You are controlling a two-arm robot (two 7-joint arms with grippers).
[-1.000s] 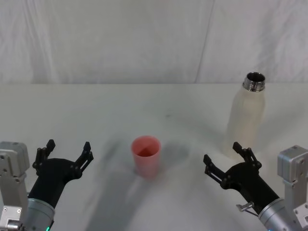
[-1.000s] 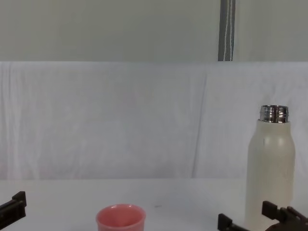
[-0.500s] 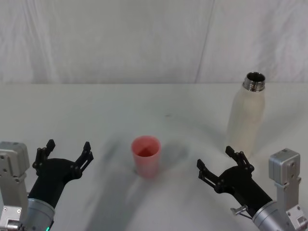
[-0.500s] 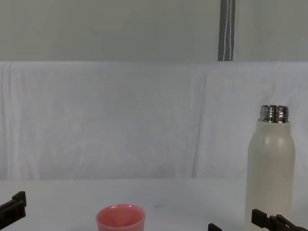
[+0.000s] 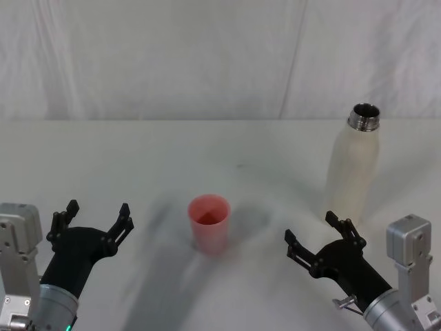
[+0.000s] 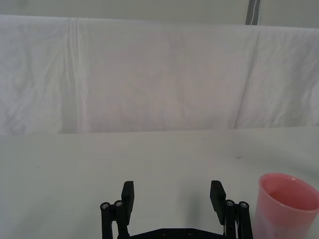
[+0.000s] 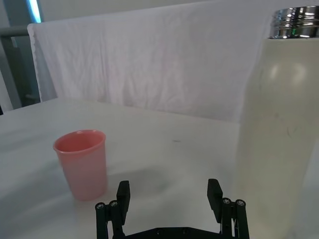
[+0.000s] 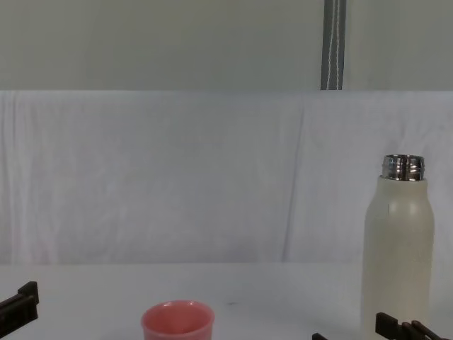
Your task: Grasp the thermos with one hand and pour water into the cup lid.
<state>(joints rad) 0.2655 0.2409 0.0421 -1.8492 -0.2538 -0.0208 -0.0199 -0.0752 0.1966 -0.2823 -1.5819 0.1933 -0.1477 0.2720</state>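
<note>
Black-fingered right gripper (image 5: 311, 236) gaped wide and empty just short of the tall cream-white thermos (image 5: 351, 167), touching nothing; left gripper (image 5: 94, 217) likewise spread.

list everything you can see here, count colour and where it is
thermos: one, cream-white with a bare steel neck, no cap on, upright at the table's far right
cup lid: one, salmon-pink, upright with its mouth up, near the middle of the table, well left of the thermos
table: one, white, under both things
cloth backdrop: one, white and creased, hung behind the table
pole: one, grey, upright above the backdrop
left pincer: one, black fingers, open, low at the near left, apart from the cup lid
right pincer: one, black fingers, open, at the near right just in front of the thermos, holding nothing
</note>
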